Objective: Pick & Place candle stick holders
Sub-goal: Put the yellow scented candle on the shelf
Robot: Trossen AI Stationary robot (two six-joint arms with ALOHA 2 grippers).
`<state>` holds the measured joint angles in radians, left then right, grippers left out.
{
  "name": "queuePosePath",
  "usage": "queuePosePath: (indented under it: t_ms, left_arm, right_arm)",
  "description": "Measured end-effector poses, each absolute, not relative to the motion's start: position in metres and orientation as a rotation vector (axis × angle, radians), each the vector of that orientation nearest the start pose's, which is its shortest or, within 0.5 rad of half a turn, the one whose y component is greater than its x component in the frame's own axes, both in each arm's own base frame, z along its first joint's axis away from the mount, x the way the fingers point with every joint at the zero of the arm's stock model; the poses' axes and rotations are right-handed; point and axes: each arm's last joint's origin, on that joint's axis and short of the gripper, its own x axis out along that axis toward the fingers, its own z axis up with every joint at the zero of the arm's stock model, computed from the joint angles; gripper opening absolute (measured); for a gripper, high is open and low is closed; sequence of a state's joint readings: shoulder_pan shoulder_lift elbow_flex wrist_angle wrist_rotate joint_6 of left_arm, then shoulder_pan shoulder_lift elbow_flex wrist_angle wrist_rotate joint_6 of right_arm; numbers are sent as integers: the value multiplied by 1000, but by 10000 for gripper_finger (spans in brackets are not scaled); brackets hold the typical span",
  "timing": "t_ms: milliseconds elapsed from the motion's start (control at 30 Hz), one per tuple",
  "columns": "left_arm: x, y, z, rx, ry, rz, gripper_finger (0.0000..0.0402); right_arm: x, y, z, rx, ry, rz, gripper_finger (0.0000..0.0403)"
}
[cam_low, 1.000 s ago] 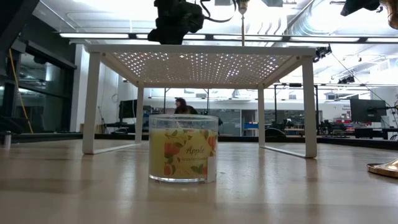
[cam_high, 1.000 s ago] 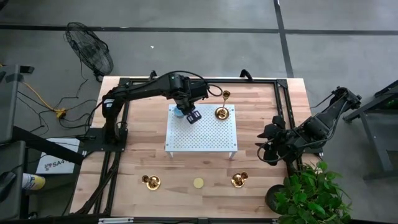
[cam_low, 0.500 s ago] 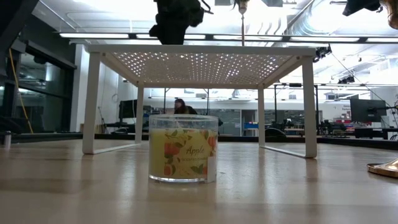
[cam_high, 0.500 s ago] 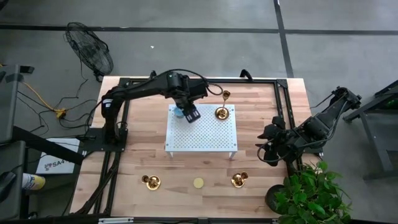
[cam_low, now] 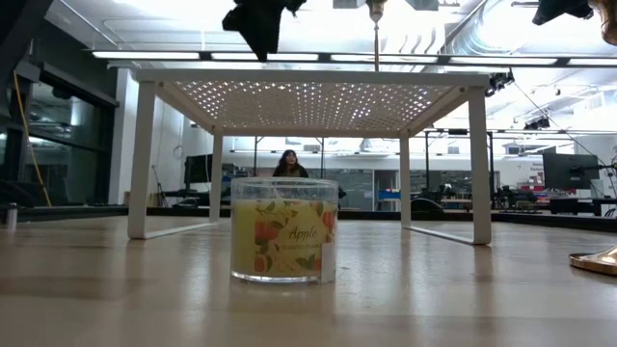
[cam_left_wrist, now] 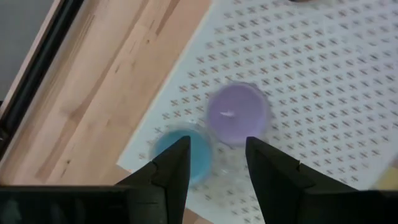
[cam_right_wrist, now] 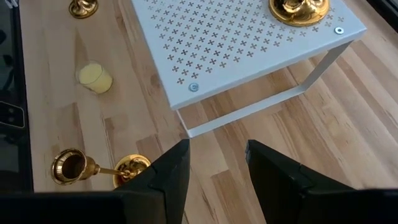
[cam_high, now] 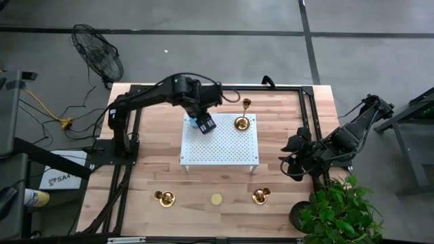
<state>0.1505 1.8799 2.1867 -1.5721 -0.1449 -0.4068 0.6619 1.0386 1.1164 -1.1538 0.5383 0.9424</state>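
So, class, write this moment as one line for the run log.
left hand: open above white shelf, over blue candle and purple candle | right hand: open, waiting at table's right | gold holder: on shelf

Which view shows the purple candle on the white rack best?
The left wrist view: the purple candle sits in plain sight on the white rack, beside the blue candle, beyond the left hand. The high view hides it under the arm; the low and right wrist views miss it.
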Motion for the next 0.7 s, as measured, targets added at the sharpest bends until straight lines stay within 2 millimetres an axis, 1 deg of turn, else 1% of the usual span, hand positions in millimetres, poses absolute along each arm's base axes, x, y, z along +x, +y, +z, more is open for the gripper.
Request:
queuePosePath:
  t_ms: [233,467,567,700]
  left_arm:
    - [339,23,398,-340,1179,488,152]
    - [340,-27,397,-348,1158,477,152]
    - [339,-47,391,-351,1150,527,152]
    - [337,-67,376,-414,1176,577,152]
  right_arm:
    - [143,93,328,281,847,-286,154]
    - [143,93,328,276,847,-284,154]
    - [143,93,328,273,847,-283,154]
    - [143,93,328,272,846,-284,153]
